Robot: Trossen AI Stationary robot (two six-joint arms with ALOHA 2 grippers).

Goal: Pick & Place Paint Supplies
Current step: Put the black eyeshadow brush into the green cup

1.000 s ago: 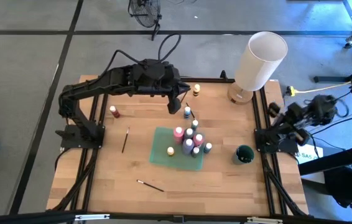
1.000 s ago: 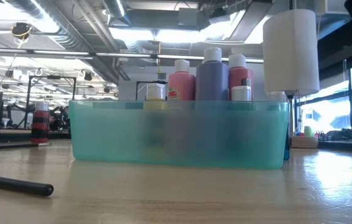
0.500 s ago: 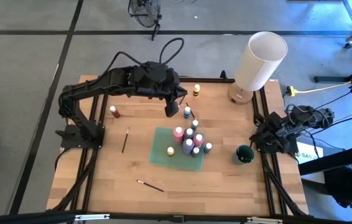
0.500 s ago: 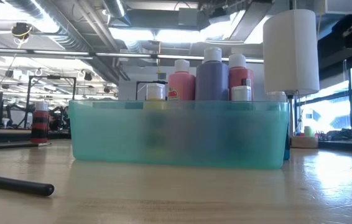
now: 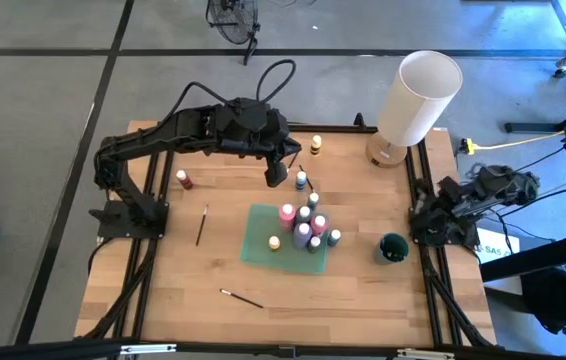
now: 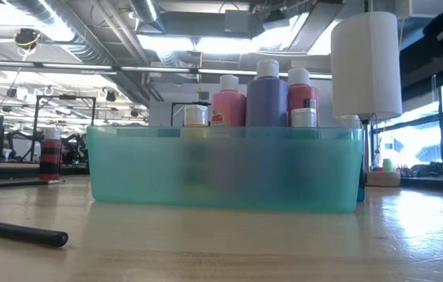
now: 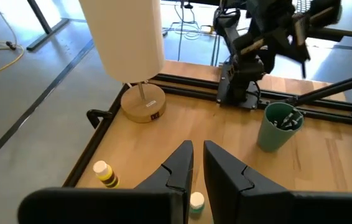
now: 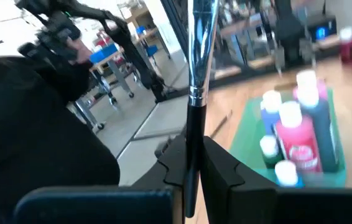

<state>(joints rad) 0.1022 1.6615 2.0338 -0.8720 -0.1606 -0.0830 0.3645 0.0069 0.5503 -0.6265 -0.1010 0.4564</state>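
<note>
Now right end effector (image 8: 188,163) lower.

Lamp w/ white cylinder shade (image 5: 419,97) at tabletop (image 5: 173,290) corner, well past left gripper (image 5: 277,176). Dark green cup (image 5: 392,247) near right gripper (image 5: 433,222). Floor fan (image 5: 233,20) off tabletop.

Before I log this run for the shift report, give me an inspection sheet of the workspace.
Surface: wooden table, dry.
Job's things: paint bottles in green tray; red bottle, yellow bottle, blue bottle and four brushes outside.
Clutter: white lamp, green cup.
Grippers: left claw shut, empty, beside blue bottle; right claw shut on brush at table's right edge.
Cables: black loop above left arm; yellow cable.
Surroundings: fan on floor.
</note>
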